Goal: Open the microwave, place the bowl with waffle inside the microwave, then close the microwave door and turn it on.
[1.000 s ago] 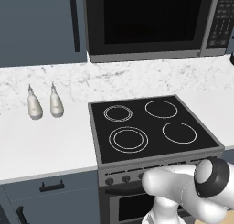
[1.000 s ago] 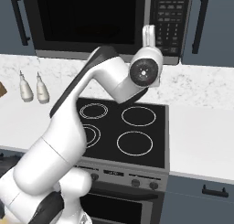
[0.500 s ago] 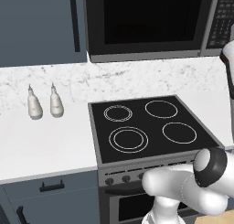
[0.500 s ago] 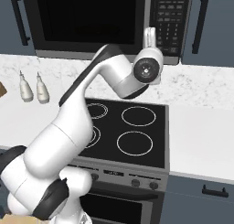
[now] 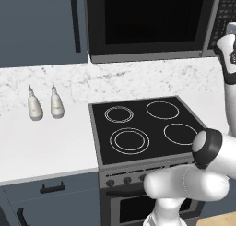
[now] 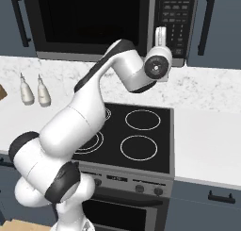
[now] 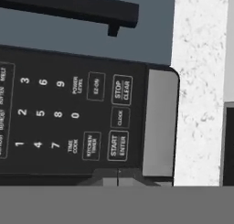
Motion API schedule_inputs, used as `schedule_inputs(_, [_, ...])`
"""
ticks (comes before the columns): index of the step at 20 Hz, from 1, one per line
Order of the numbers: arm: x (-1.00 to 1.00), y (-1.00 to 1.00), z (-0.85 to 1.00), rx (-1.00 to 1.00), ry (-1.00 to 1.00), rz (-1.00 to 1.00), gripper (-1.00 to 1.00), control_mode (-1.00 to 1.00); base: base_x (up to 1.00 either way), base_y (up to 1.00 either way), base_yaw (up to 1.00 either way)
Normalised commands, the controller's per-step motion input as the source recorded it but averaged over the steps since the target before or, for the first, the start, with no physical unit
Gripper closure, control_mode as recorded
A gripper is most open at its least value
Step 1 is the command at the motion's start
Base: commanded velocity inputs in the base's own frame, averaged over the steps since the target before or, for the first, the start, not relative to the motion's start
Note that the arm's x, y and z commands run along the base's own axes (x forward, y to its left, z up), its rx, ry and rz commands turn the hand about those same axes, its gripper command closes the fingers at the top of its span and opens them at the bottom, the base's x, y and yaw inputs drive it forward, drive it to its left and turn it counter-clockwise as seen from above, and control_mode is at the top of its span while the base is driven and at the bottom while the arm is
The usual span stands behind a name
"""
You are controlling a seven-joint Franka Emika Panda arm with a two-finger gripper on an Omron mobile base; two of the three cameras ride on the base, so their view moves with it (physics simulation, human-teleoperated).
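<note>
The microwave (image 5: 152,24) hangs above the stove with its door (image 6: 89,22) closed against the body. Its keypad strip (image 6: 176,18) is on the right. My gripper (image 6: 161,34) is shut with nothing in it and points at the lower part of the keypad. In the hand view the closed fingertips (image 7: 118,177) sit just below the START/ENTER key (image 7: 117,146), very near the panel (image 7: 68,113); I cannot tell whether they touch it. The hand also appears at the right edge of the left base view, where the gripper (image 5: 230,29) is beside the keypad. The bowl and the waffle are out of view.
A black four-ring stovetop (image 5: 147,126) lies under the microwave. Two small white bottles (image 5: 34,105) (image 5: 56,103) stand on the marble counter (image 5: 41,142) to its left. Blue-grey cabinets with black bar handles (image 6: 207,22) (image 5: 74,22) flank the microwave.
The hand has moved up and closer to the keypad, coming into the right edge of the left base view. The gripper stayed shut and the microwave door stayed closed.
</note>
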Motion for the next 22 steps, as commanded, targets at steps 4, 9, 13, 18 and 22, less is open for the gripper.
schedule_inputs(4, [0.61,-0.02,0.00,0.05,0.00,0.00,1.00,-1.00,0.00,0.00,0.00])
schedule_inputs(9, [0.79,0.00,-0.03,0.04,0.01,0.00,1.00,-1.00,0.00,0.00,0.00])
schedule_inputs(13, [0.73,-0.13,-0.25,0.04,0.00,0.00,1.00,-1.00,0.00,0.00,0.00])
schedule_inputs(18, [0.66,-0.16,-0.52,0.03,-0.02,0.00,1.00,-1.00,0.00,0.00,0.00])
schedule_inputs(22, [0.64,0.05,-1.00,0.00,-0.17,0.00,1.00,-1.00,0.00,0.00,0.00])
